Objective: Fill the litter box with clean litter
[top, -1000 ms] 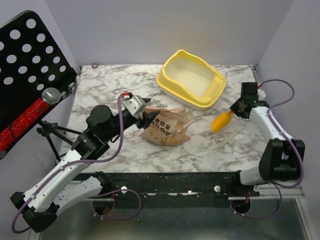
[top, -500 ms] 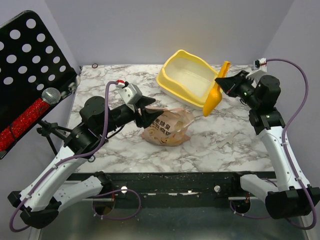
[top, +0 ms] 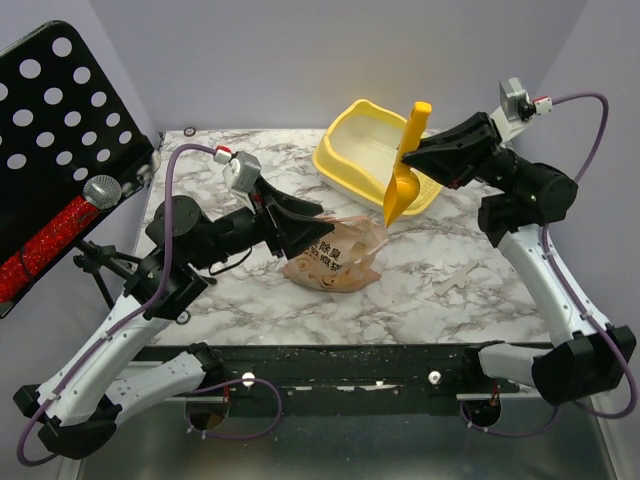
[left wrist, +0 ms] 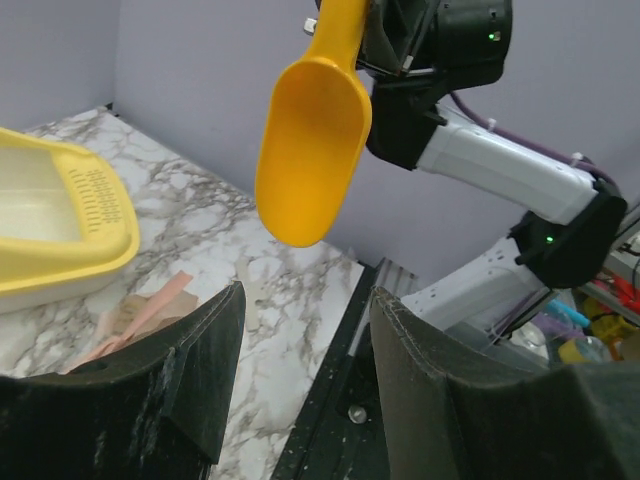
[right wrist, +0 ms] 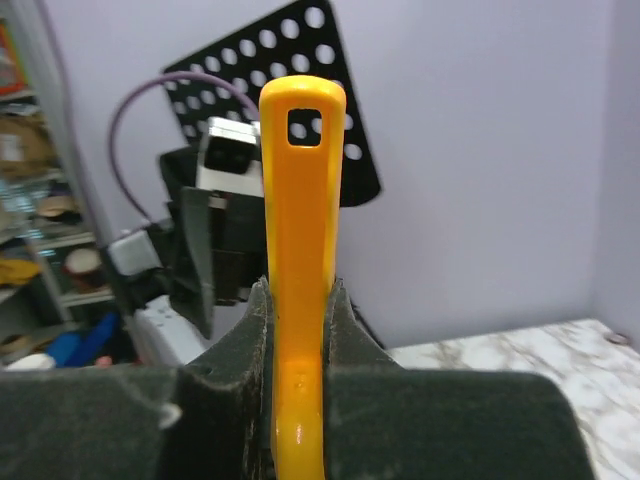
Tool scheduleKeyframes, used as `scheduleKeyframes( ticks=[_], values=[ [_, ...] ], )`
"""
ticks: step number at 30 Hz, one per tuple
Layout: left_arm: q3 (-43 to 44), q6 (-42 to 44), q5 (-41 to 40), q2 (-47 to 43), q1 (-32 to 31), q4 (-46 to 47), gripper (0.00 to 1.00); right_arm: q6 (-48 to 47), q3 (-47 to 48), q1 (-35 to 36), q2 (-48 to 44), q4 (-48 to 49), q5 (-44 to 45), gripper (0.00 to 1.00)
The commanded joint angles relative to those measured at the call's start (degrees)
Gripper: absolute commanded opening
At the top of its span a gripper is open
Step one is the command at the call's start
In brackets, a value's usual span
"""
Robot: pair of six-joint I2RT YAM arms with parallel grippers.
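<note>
Two robot arms reach over a marble-patterned tabletop [top: 420, 300]. The litter box [top: 372, 150], a pale-yellow tray with a raised rim, sits upright toward the far edge, its pale inner floor in plain view. Just on the near side of the litter box, toward its left end, a crumpled tan paper bag [top: 335, 262] with printed lettering lies on its side. Whether clean litter is inside it cannot be told from any view.

At the litter box's near right corner a yellow-orange scoop [top: 403, 185] hangs upright in the air, handle up and bowl down, its smooth hollow turned toward the left arm. The right claw [top: 412, 152] is closed narrowly on the scoop's handle, gripping both sides below the hanging hole. The left claw [top: 305, 228] stands wide with nothing between its fingers, over the bag's end on the near left side of the litter box.

A second earlier the scoop lay flat on the tabletop, well to the near right of the litter box, with the right claw down at its handle. Half a second earlier it was off the surface and tilted beside the box's near right corner. It now stands steeper and higher, and the right arm has swung up with it. The left arm's wrist has also risen, while the litter box and the bag lie where they were.
</note>
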Motion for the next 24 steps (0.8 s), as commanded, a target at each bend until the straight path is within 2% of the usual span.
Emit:
scheduleKeyframes(
  ticks=[1, 13, 24],
  values=[
    [-2.7, -9.4, 3.8, 0.4, -0.2, 9.4, 0.61, 23.3, 8.1, 2.9, 7.2, 38.8, -6.2, 0.0],
    [-8.9, -25.4, 4.6, 1.7, -0.2, 24.5, 0.6, 17.5, 19.4, 14.1, 6.9, 38.7, -11.4, 0.0],
    [-14.1, -36.5, 8.8, 4.4, -0.6, 40.7, 0.6, 14.1, 26.6, 18.9, 11.1, 36.9, -11.7, 0.0]
  ],
)
